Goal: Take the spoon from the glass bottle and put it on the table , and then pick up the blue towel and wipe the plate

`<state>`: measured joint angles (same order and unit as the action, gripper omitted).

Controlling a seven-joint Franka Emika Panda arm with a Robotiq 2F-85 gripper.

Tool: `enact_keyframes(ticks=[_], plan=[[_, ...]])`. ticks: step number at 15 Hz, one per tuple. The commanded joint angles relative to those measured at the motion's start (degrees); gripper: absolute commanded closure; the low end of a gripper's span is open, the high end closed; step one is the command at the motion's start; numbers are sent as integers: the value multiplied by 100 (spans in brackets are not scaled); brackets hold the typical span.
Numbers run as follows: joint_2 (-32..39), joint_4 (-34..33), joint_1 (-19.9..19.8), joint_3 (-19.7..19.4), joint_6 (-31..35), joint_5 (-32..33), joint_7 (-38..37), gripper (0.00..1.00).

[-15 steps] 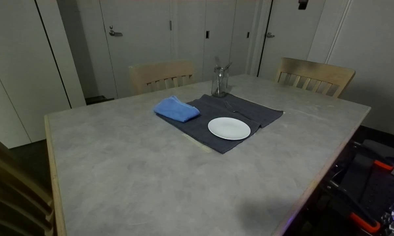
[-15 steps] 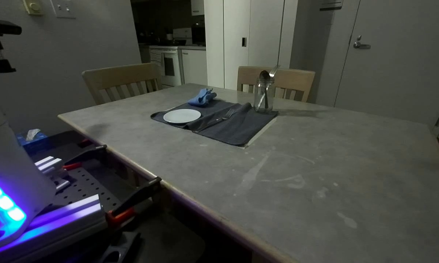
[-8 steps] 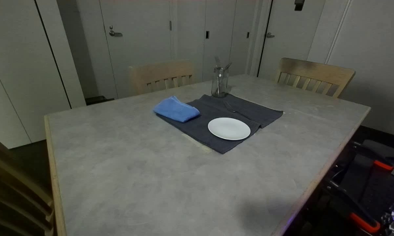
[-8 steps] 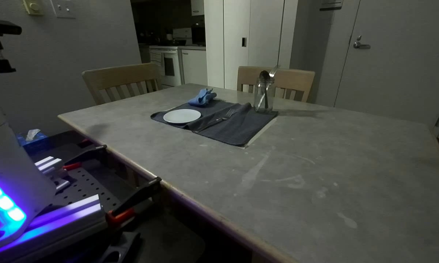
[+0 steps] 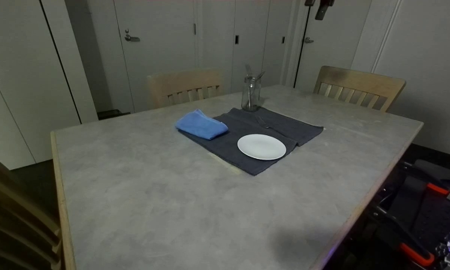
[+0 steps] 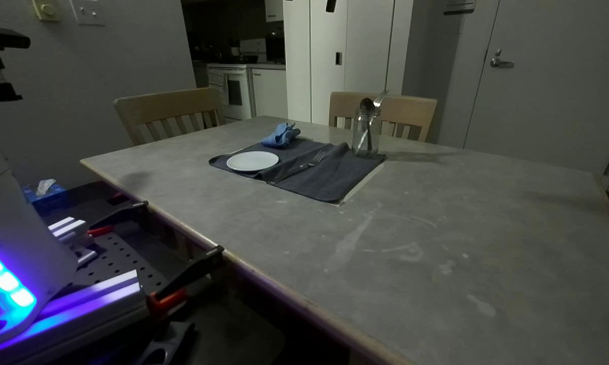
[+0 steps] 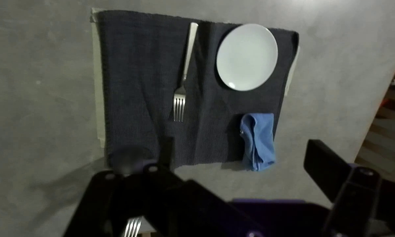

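The glass bottle [image 6: 366, 134] stands upright at the far corner of the dark mat, with the spoon [image 6: 366, 104] leaning in it, bowl upward, next to a fork. My gripper [image 7: 241, 151] is open, its fingers wide apart and nothing between them. It hangs high over the table [image 5: 165, 195], its tips showing at the top edge of both exterior views. Folded, the blue towel [image 7: 259, 141] lies on the mat's edge, well below the gap between the fingers. The white plate [image 7: 247, 57] rests flat on the mat. In the wrist view the left finger covers most of the bottle.
A dark grey mat [image 7: 144, 75] with a raised fold lies under the plate. One fork [image 7: 185, 72] lies on it; another fork [image 6: 380, 98] stands in the bottle. Wooden chairs [image 5: 359, 82] flank the table. Clamps [image 6: 190, 274] grip the table edge beside the robot's base.
My gripper has come further into sight at the top of both exterior views, moving in over the table. Bottle, towel, plate and mat have stayed where they were.
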<state>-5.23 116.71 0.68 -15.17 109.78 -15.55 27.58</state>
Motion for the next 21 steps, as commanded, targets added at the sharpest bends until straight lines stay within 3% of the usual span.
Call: enact_keyframes(ticks=[1, 3, 5, 6, 8, 11, 21], plan=[[1011, -969, -272, 249, 68, -939, -647, 0], [1564, -1483, -401, 361, 274, -1271, -1156, 0], [2196, -2168, -593, 450, 49, -1401, -1763, 0], [1499, -1394, -572, 566, 259, -1180, -1389, 0], [1970, -1835, -690, 629, 256, -1206, -1676, 0], [2184, -1999, -697, 648, 293, -1130, -1805, 0], [3386, -2761, -828, 826, 1464, -1075, -3621, 0]])
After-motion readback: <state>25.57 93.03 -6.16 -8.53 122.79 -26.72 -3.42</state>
